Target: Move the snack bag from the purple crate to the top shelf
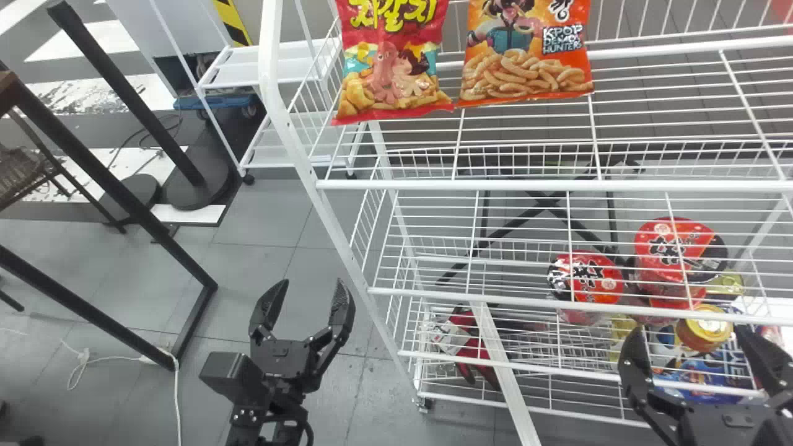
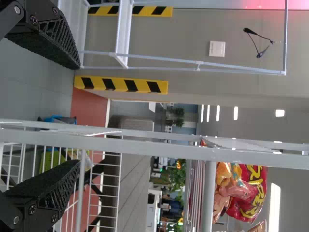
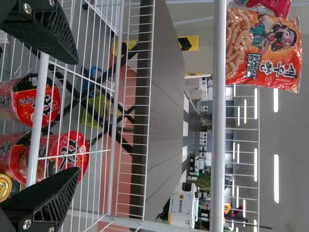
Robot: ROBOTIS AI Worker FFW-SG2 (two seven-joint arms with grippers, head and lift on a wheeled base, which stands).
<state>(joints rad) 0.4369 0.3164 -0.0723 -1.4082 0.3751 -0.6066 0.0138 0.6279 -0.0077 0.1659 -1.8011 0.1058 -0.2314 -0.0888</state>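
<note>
Red snack bag [image 1: 396, 68] and orange snack bag [image 1: 526, 59] on the top shelf [image 1: 557, 185]
Both sit well above the open left gripper [image 1: 312, 285] and open right gripper [image 1: 689, 337].

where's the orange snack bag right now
The orange bag is on the top shelf in the head view, just right of the red bag.
</note>
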